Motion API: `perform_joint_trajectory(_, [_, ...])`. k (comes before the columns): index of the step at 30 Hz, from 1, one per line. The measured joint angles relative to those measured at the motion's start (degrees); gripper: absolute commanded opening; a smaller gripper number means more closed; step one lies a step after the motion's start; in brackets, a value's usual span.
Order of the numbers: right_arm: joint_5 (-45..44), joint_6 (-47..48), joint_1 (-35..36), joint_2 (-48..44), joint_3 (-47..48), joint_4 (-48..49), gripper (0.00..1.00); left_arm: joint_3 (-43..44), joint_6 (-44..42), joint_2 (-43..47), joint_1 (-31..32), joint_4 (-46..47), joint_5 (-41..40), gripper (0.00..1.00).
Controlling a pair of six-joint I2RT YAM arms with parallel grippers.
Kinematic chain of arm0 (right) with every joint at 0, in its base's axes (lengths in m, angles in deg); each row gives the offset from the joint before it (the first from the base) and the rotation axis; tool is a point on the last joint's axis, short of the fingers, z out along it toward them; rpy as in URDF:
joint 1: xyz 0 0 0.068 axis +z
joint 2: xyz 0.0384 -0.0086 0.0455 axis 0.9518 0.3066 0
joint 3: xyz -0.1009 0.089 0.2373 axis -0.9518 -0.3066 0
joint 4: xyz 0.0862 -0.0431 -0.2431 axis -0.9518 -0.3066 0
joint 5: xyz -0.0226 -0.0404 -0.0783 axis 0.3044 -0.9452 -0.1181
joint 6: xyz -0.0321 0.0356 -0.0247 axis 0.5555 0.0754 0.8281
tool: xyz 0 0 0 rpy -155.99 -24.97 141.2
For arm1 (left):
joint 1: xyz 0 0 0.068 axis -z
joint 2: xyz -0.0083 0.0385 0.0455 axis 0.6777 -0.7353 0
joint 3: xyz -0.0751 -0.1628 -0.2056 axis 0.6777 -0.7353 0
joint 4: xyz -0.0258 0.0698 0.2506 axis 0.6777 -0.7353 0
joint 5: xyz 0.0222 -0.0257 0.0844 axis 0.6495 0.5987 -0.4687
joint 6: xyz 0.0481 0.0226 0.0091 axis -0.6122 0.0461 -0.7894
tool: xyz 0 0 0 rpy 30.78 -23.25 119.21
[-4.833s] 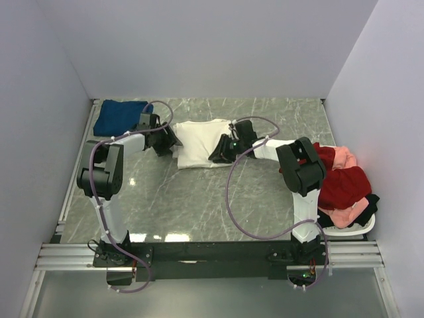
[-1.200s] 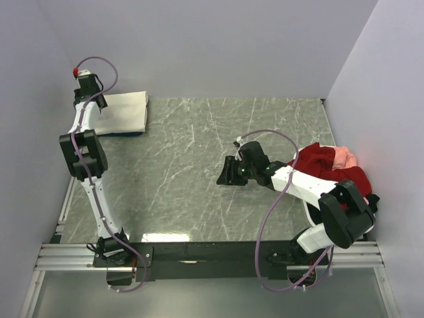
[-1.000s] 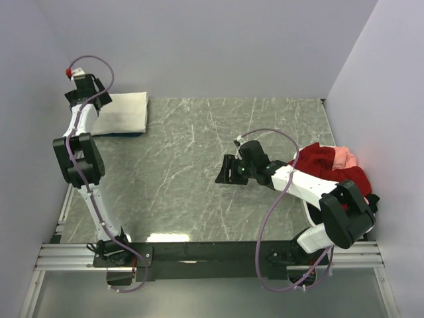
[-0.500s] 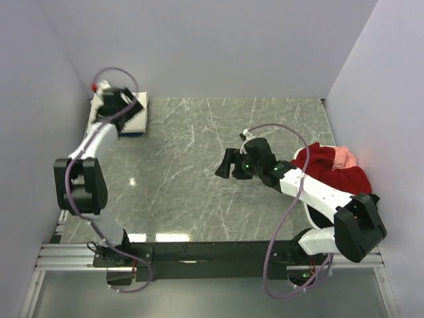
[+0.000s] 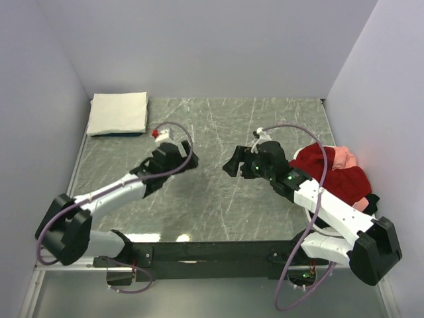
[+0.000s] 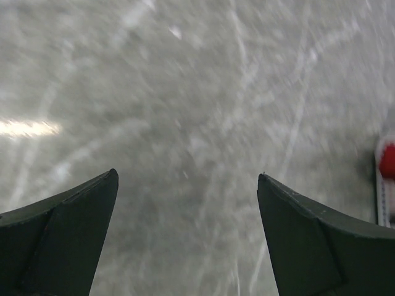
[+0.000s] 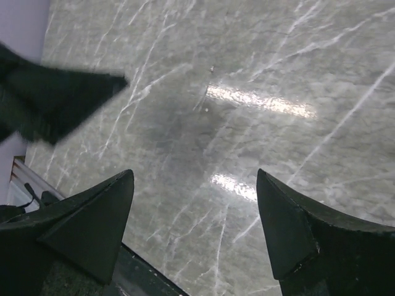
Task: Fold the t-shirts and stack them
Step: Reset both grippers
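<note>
A folded cream-white t-shirt (image 5: 119, 112) lies at the back left corner on a dark blue one, of which only a thin edge (image 5: 120, 134) shows. A loose heap of red, pink and black t-shirts (image 5: 336, 173) sits at the right wall. My left gripper (image 5: 184, 158) hovers open over bare table near the middle, far from the stack. In the left wrist view the gripper (image 6: 187, 175) has only blurred marble between its fingers. My right gripper (image 5: 233, 161) faces it, open and empty. The right wrist view shows this gripper (image 7: 194, 172) over bare marble.
The grey marble table (image 5: 212, 199) is walled on three sides. A metal rail (image 5: 212, 250) runs along the near edge. A dark blurred shape (image 7: 55, 98) shows at the upper left of the right wrist view. A red and white patch (image 6: 387, 163) sits at the left wrist view's right edge.
My left arm has swung from above the back-left stack down to the middle of the table. The cream-white t-shirt stays on the dark blue one. My right gripper has risen.
</note>
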Motion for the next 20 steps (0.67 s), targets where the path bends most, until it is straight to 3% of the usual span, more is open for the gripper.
perform_joint_trajectory(4, [-2.6, -0.3, -0.1, -3.7, -3.0, -0.4, 0.86, -4.4, 0.1, 5.6, 7.9, 0.4, -0.5, 0.99])
perform_joint_trajectory(8, [-5.7, -0.7, -0.2, -7.8, -5.6, -2.2, 0.86, -7.0, -0.3, 9.7, 11.8, 0.7, -0.6, 0.99])
perform_joint_trajectory(20, [-12.5, -0.7, -0.3, -13.2, -6.6, -6.6, 0.86, -9.6, -0.6, 15.2, 12.2, 2.4, 1.3, 1.00])
